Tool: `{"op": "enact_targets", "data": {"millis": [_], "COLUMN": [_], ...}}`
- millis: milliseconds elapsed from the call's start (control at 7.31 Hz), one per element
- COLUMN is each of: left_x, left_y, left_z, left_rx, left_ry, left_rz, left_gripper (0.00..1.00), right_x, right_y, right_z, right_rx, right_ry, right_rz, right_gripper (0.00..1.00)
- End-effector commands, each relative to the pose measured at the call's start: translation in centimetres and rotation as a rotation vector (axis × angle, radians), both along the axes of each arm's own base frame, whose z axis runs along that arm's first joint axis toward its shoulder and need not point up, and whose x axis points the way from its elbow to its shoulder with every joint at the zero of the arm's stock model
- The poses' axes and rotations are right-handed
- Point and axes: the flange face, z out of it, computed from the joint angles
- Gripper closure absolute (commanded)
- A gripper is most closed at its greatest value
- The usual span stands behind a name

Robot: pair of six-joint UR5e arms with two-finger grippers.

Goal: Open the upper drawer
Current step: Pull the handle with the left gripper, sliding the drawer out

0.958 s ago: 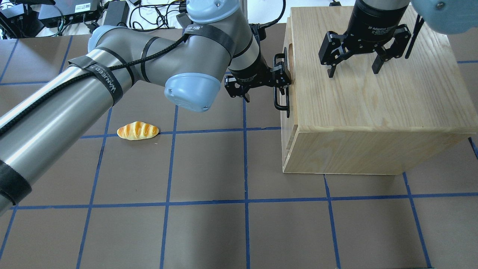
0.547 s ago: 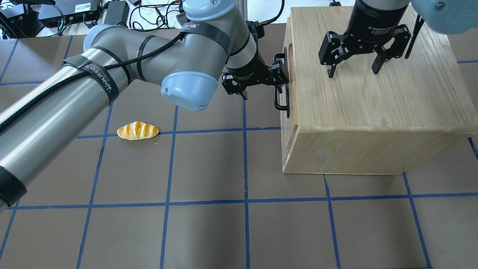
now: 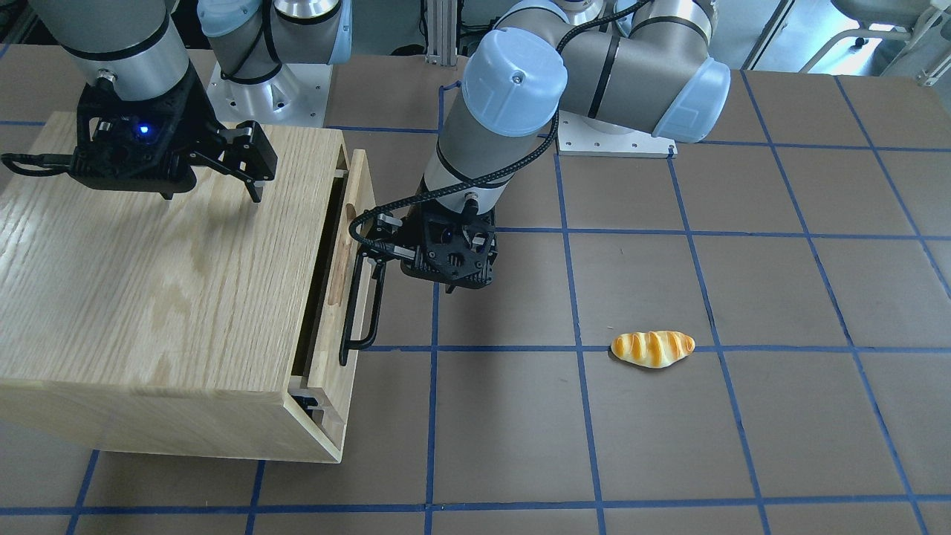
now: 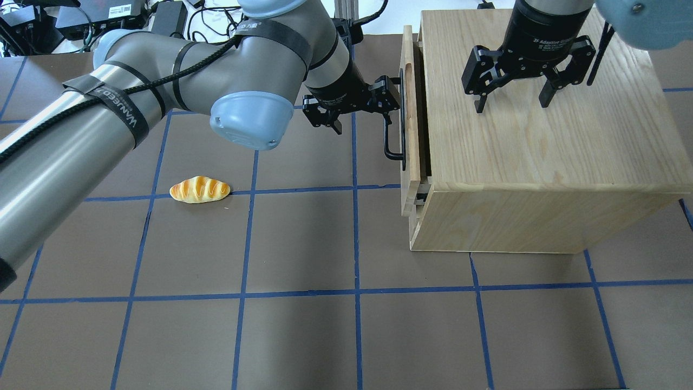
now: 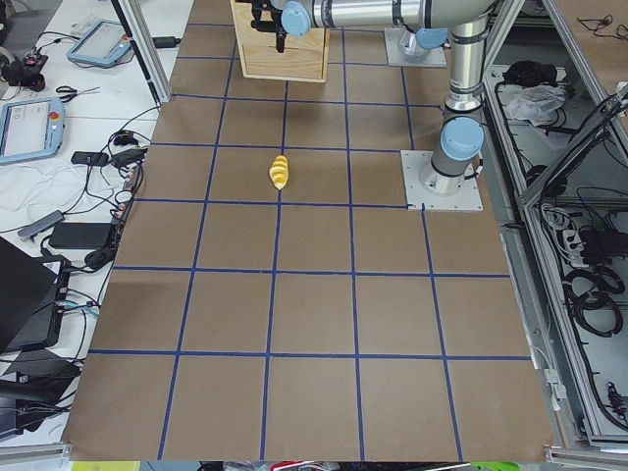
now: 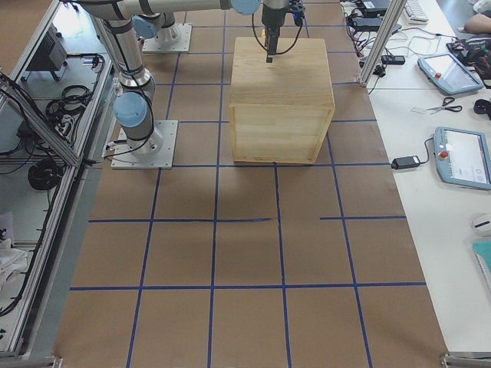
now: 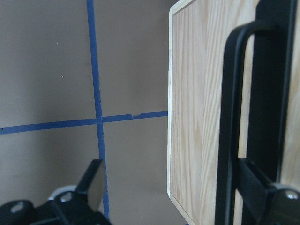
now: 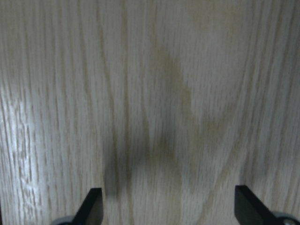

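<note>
The upper drawer (image 4: 410, 108) is a pale-wood front with an oblong notch and a long black bar handle (image 4: 394, 130). It stands a small gap out from the oak cabinet (image 4: 541, 141). My left gripper (image 4: 360, 108) is open, and one finger is hooked behind the handle. In the left wrist view that finger (image 7: 267, 192) sits against the handle (image 7: 229, 117) and drawer front (image 7: 201, 117). The front-facing view shows the drawer (image 3: 349, 245), the handle (image 3: 360, 297) and the left gripper (image 3: 409, 267). My right gripper (image 4: 512, 103) is open and empty, just above the cabinet top (image 8: 154, 93).
A toy bread roll (image 4: 199, 189) lies on the brown mat left of the cabinet; it also shows in the front-facing view (image 3: 652, 348). Cables and electronics (image 4: 108, 19) line the far table edge. The cabinet's lower front panel (image 4: 419, 216) stays flush.
My left gripper has moved left, away from the cabinet, with the handle. The upper drawer has slid out from flush to slightly open. The right gripper has not moved.
</note>
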Motion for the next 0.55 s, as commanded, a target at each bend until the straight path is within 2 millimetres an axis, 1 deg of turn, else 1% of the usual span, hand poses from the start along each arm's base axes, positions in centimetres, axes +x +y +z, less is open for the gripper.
{"op": "enact_targets", "data": {"millis": [0, 137, 274, 411], "left_x": [0.6, 1.0, 1.0, 1.3], "left_y": [-0.4, -0.8, -0.6, -0.5], "left_z": [-0.3, -1.4, -1.5, -1.0], "left_rx": [0.001, 0.006, 0.004, -0.004], "left_ry": [-0.006, -0.039, -0.037, -0.037], "left_rz": [-0.003, -0.004, -0.003, -0.004], "left_gripper": [0.0, 0.0, 0.0, 0.0], "right_x": [-0.1, -0.1, 0.0, 0.0], "right_y": [0.0, 0.0, 0.0, 0.0], "right_z": [0.0, 0.0, 0.0, 0.0], "right_rx": [0.001, -0.001, -0.001, -0.001], "right_ry": [0.0, 0.0, 0.0, 0.0], "right_rz": [0.0, -0.002, 0.0, 0.001], "right_gripper": [0.0, 0.0, 0.0, 0.0]}}
